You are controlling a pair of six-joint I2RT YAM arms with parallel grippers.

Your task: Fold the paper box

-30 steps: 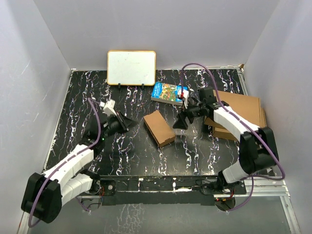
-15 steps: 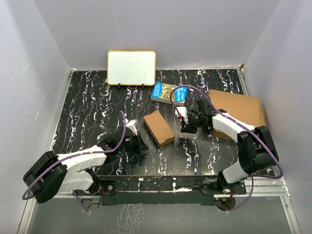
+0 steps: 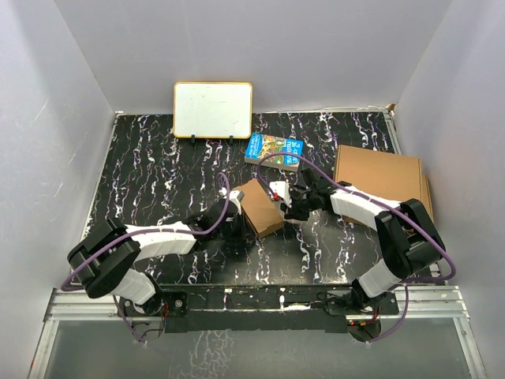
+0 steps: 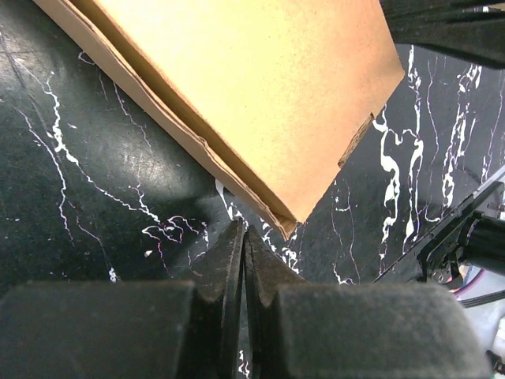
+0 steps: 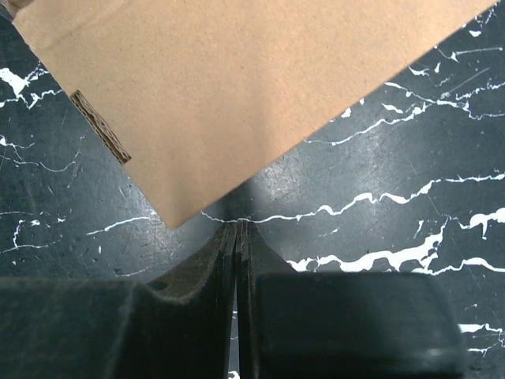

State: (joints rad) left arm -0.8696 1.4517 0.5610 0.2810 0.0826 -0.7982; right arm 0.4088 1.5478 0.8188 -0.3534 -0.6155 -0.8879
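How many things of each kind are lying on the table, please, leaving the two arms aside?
small paper box: 1
larger cardboard boxes, stacked at the right: 2
whiteboard: 1
colourful book: 1
Total: 5

The paper box (image 3: 259,207) lies between the left gripper (image 3: 236,223) and right gripper (image 3: 284,208)
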